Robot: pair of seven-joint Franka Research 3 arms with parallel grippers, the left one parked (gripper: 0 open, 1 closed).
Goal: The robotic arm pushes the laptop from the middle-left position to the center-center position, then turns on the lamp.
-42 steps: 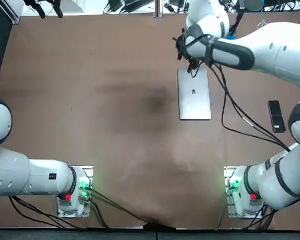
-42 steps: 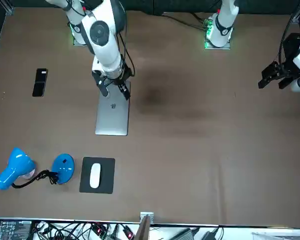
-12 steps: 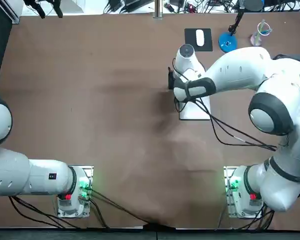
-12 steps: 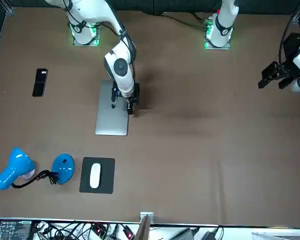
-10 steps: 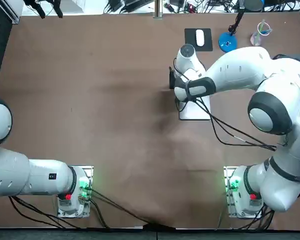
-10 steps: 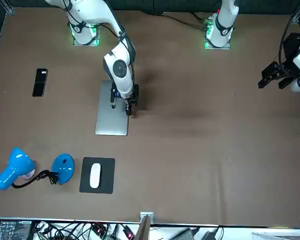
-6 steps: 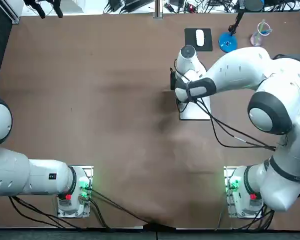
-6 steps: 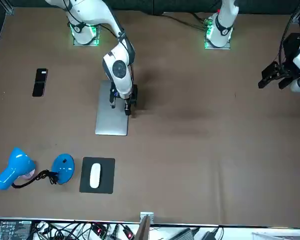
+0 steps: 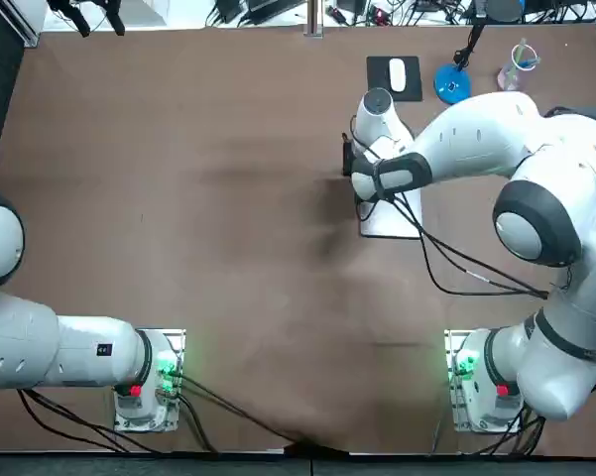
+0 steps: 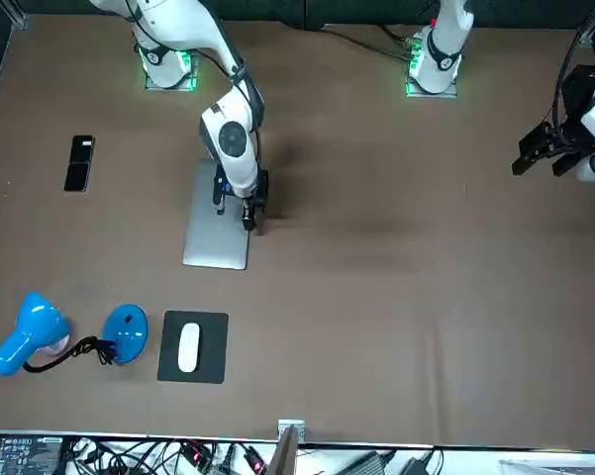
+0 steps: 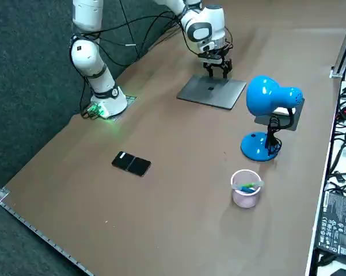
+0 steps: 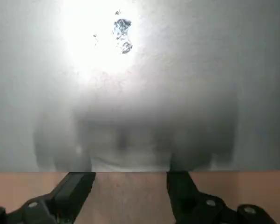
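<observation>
Step one, the push, is in hand; right gripper (image 10: 249, 212) sits low beside the closed silver laptop (image 10: 214, 242), fingers apart with nothing between them, tips at its long edge on the side facing the table's middle; laptop lies in the robot's right half, off centre; judged from there, the next move calls for sliding it away from centre, then rising toward the blue desk lamp (image 11: 266, 99), not yet handled
</observation>
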